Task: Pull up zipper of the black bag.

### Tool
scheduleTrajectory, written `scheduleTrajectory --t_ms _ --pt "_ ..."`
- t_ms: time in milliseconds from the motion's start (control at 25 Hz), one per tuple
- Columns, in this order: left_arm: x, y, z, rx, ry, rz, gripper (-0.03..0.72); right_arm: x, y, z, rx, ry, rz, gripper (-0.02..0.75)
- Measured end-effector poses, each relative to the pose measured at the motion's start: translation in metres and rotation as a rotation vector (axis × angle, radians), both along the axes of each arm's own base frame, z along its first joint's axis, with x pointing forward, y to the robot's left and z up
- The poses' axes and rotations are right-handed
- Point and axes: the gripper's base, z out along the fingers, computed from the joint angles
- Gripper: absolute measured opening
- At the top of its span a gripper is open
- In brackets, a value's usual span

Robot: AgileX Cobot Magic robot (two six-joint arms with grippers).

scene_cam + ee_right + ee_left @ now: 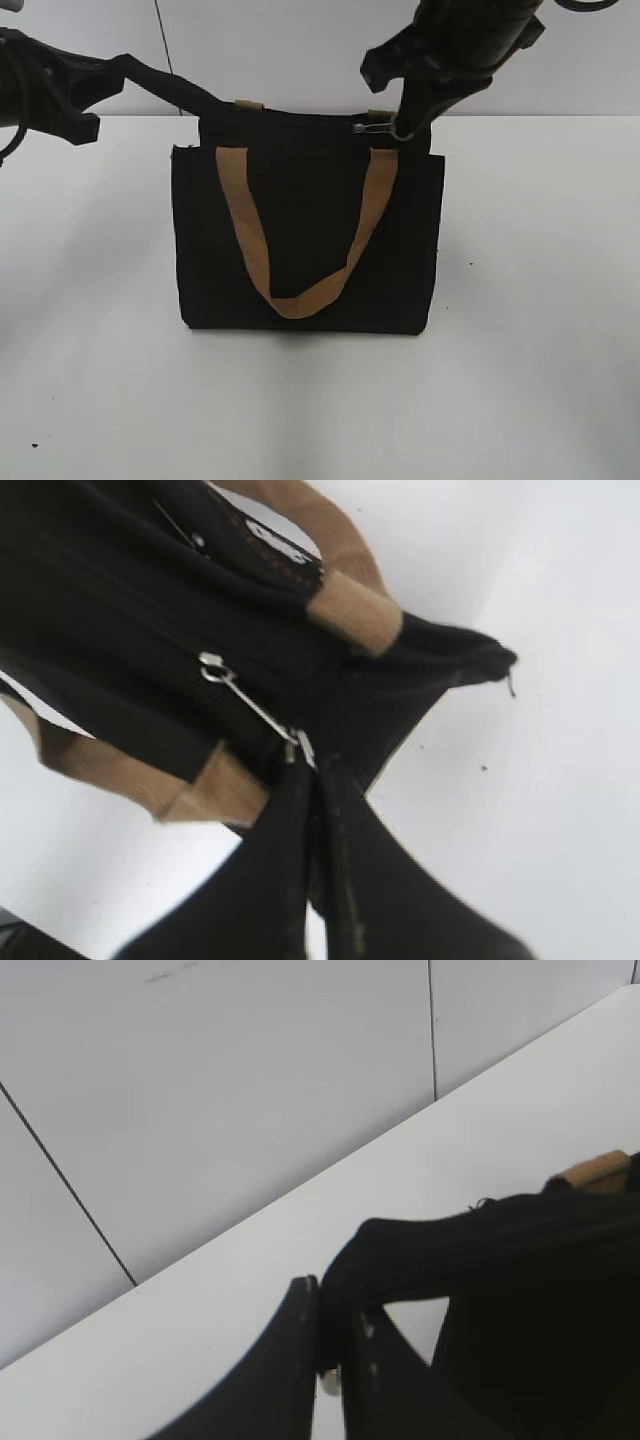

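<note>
The black bag stands upright in the middle of the white table, its bottom edge flat on the surface and its near tan handle hanging down the front panel in a loop. Wide bare tabletop lies in front of it and to both sides; behind it the wall runs close to the table's far edge.

The left gripper sits off the bag's upper left corner, its jaws pinched closed on a black fabric tail of the bag's top edge, drawn out taut to the left above the table.

The right gripper comes down at the bag's top right end. Its jaws are closed together on the zipper, a thin silver pull tab stretched out along the black zip line between the two tan handle ends. Just beyond it the bag's right corner juts over open table.
</note>
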Motion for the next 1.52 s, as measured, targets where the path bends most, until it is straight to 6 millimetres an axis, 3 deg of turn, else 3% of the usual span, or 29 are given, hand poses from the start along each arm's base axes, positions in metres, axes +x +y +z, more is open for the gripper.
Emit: scheduleTrajectory --t_ms 200,520,640,800,920,1080,1240,1520 --pt "0.000 0.000 0.000 0.001 -0.002 -0.005 0.035 -0.001 -0.009 -0.002 -0.104 0.009 0.016 -0.013" --pt "0.000 0.001 -0.002 0.021 0.015 0.012 0.043 -0.002 -0.010 0.001 -0.117 -0.001 0.020 0.006" --pt "0.002 0.010 -0.009 0.030 0.098 0.121 0.122 -0.004 -0.012 0.001 -0.128 0.015 0.019 0.132" --pt "0.003 0.021 -0.016 -0.013 0.224 0.284 0.361 -0.006 -0.010 0.002 -0.097 0.031 0.020 0.419" --pt "-0.002 0.016 -0.025 0.001 0.288 0.331 0.442 -0.006 -0.010 0.002 -0.087 0.036 0.023 0.510" --pt "-0.019 -0.010 -0.042 0.083 0.372 0.314 0.457 -0.007 -0.009 0.002 -0.081 0.044 0.028 0.533" --pt "-0.039 -0.029 -0.055 0.169 0.492 0.401 0.446 -0.012 -0.011 0.006 -0.096 0.066 0.046 0.536" --pt "-0.078 -0.044 -0.059 0.372 0.700 0.356 0.389 -0.031 -0.021 0.041 -0.058 -0.016 0.048 0.536"
